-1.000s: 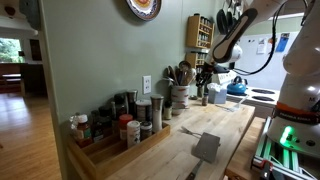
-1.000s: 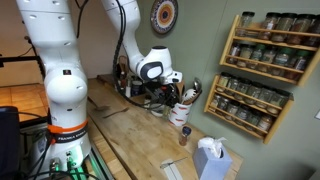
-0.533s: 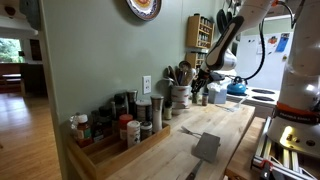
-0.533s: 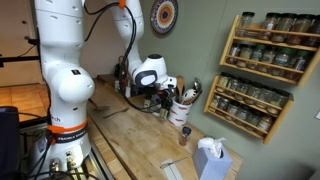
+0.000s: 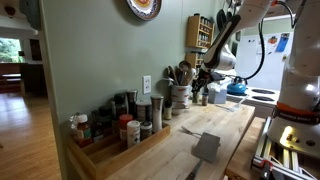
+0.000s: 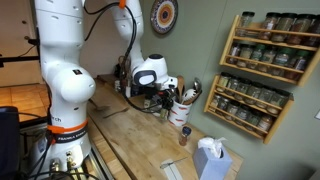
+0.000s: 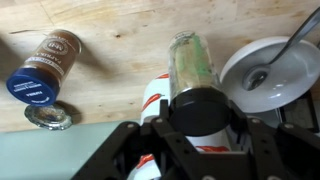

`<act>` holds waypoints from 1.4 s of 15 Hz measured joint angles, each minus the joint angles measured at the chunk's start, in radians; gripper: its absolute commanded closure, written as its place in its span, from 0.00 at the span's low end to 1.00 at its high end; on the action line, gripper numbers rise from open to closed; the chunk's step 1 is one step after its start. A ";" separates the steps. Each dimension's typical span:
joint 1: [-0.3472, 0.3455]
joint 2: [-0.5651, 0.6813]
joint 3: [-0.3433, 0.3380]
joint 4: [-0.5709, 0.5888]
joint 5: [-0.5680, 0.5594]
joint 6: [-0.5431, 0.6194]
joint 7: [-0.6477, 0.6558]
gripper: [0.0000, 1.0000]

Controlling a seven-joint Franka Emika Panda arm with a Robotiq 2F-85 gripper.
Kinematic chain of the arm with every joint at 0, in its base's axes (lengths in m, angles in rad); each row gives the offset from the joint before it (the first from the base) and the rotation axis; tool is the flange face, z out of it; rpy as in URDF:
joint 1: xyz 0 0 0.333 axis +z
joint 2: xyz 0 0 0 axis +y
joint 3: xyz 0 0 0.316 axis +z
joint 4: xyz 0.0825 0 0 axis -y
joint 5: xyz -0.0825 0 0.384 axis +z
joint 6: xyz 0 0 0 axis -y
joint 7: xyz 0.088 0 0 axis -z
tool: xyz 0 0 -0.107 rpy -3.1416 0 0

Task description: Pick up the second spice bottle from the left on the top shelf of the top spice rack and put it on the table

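Moved: arm links stand differently than a second ago, while the wrist is about where it was, by the crock; the gripper has shifted slightly since half a second ago.
Table (image 5: 205, 135): long light-wood counter, seen in both exterior views and as the pale grain under the wrist camera.
Arm (image 6: 65, 80): big white links bend over the counter, with the wrist low near the wall.
Top spice rack (image 6: 268, 45): on the wall, well apart from the gripper; bottles fill its tiers, but the gap on the top shelf (image 6: 278, 28) is too small to make out.
Low jar tray (image 5: 120, 135): on the counter by the wall, at the near end.
Utensil crock (image 6: 181, 108): just beside the gripper.
Gripper (image 7: 200, 128): clamped on the spice bottle, fingers either side of its dark cap; low over the table in an exterior view (image 5: 205, 85).
Spice bottle (image 7: 192, 65): green contents, held in the jaws above the counter, off the rack.
White utensil (image 7: 268, 75): in the crock, metal spoon beside it.
Blue-capped brown bottle (image 7: 45, 70): stands on the counter, apart from the held bottle.
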State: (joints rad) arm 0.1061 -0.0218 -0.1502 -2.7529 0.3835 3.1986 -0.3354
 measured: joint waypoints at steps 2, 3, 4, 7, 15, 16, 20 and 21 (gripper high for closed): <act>0.004 0.000 -0.004 0.000 0.050 -0.005 -0.067 0.69; 0.008 0.000 -0.005 0.000 0.079 -0.007 -0.100 0.69; 0.011 0.000 -0.005 0.000 0.108 -0.009 -0.133 0.69; 0.014 0.000 -0.007 0.000 0.201 -0.024 -0.235 0.69; 0.013 -0.001 -0.025 0.005 0.504 -0.064 -0.548 0.69; 0.013 -0.001 -0.027 0.010 0.547 -0.064 -0.589 0.69; 0.013 0.000 -0.031 0.045 0.697 -0.065 -0.738 0.69; 0.012 0.003 -0.032 0.055 0.733 -0.066 -0.775 0.69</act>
State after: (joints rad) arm 0.1185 -0.0190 -0.1818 -2.6976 1.1160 3.1324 -1.1102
